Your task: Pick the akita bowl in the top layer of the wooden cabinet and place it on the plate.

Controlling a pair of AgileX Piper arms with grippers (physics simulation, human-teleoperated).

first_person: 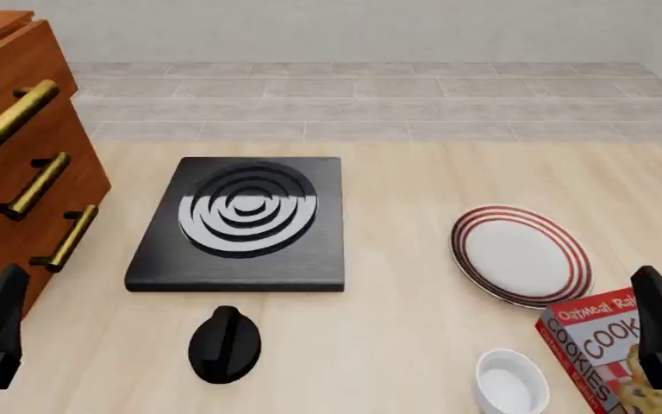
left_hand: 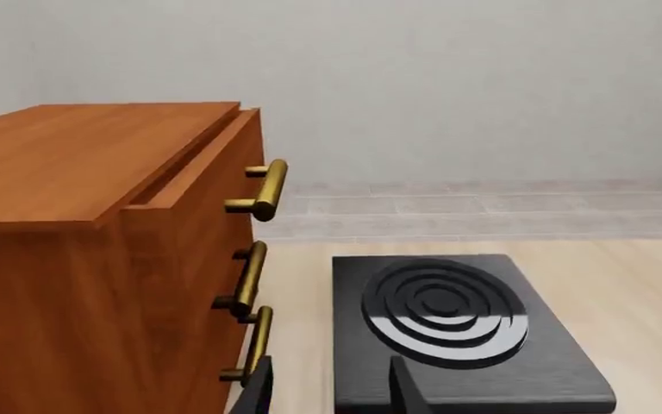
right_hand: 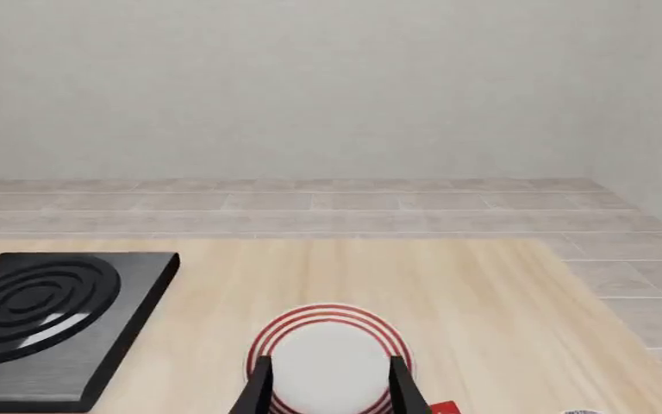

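Presumably the bowl, in plain view on the table, is rigid and slippery; both arms' fingers [right_hand: 400, 379] stand apart.

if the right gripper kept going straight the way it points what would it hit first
Most likely the plate: it sits right between the right gripper fingers, ahead and below. Depth is uncertain, though.

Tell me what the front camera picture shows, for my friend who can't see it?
A wooden table holds a black stove in the middle, a red-ringed white plate to its right and a wooden cabinet with three brass handles at the left. Nearer are a black knob, a white ramekin and a cookie box.
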